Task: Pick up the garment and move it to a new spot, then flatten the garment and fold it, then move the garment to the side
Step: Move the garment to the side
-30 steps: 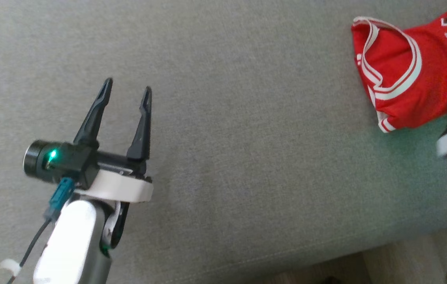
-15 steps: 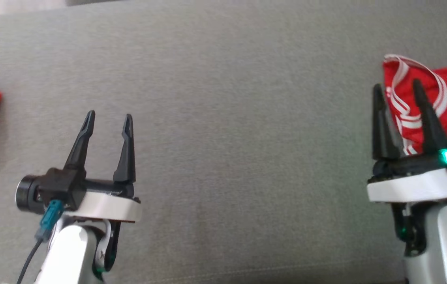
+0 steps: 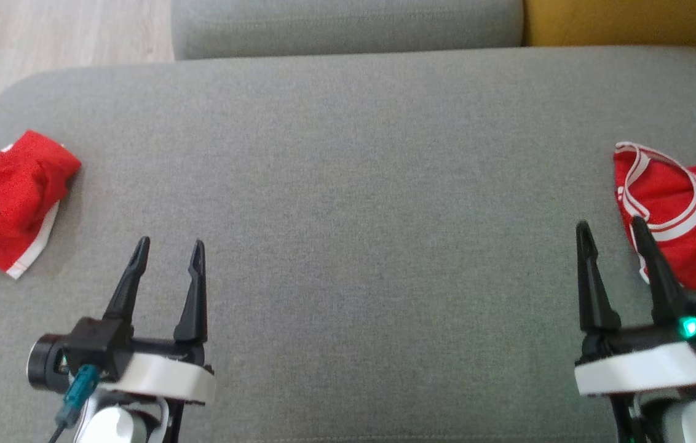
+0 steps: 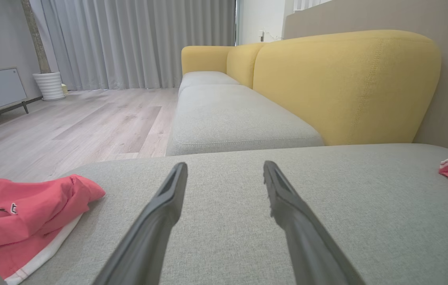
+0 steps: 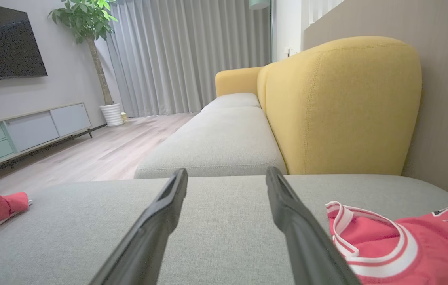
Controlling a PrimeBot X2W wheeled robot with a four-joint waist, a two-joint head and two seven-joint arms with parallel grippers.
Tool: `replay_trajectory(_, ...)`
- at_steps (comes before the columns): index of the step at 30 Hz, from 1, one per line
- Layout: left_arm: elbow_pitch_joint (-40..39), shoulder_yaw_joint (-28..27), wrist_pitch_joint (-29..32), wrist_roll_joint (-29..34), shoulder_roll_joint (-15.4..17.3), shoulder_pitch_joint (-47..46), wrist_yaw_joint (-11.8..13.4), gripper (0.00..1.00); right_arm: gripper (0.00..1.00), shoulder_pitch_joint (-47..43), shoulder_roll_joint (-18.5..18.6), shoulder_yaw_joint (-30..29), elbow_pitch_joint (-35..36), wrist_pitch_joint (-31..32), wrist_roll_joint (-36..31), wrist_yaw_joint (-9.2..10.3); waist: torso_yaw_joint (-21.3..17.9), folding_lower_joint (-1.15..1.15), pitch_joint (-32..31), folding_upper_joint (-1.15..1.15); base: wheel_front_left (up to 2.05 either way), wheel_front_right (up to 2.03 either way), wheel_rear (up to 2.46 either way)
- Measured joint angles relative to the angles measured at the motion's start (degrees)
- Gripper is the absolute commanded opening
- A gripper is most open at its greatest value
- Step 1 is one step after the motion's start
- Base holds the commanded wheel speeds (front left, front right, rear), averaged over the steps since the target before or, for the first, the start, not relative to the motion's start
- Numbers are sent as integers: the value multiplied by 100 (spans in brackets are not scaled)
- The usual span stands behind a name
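Observation:
A crumpled red garment (image 3: 7, 197) with a white hem lies at the left end of the grey cushion (image 3: 354, 215); it also shows in the left wrist view (image 4: 34, 213). A folded red jersey (image 3: 686, 240) with white trim lies at the right end, close in the right wrist view (image 5: 406, 245). My left gripper (image 3: 170, 243) stands open over bare cushion, right of the crumpled garment. My right gripper (image 3: 609, 224) is open too, its right finger over the jersey's left edge. Nothing sits between either pair of fingers.
A second grey seat cushion (image 4: 232, 118) runs on beyond the far edge, backed by yellow upholstery (image 5: 342, 103). Wood floor (image 3: 47, 31) lies past the cushion's rounded far left corner. A low cabinet (image 5: 30, 130) and a potted plant (image 5: 89, 23) stand across the room.
The head camera has swung, so the whole picture shifted: both grippers and both red garments are now in it. Both grippers stay open with nothing held.

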State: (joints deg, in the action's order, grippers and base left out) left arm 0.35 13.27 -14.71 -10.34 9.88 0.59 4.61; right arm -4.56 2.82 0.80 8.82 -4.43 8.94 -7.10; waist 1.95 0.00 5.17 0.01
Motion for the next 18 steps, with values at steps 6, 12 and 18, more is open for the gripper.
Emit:
replay_trajectory(6,41,77,1,1,67,190,-15,100,100,-352,-13,-75,70,74,10,0,-5,0,-269,0,0,0,0)
replay_trajectory(12,71,123,58,1,76,406,-12,100,100,-593,-19,-96,115,136,16,0,4,0,-518,0,0,0,0)
replay_trajectory(18,70,144,103,0,110,483,-7,100,100,-666,-23,-116,220,154,16,0,23,0,-589,0,0,0,0)
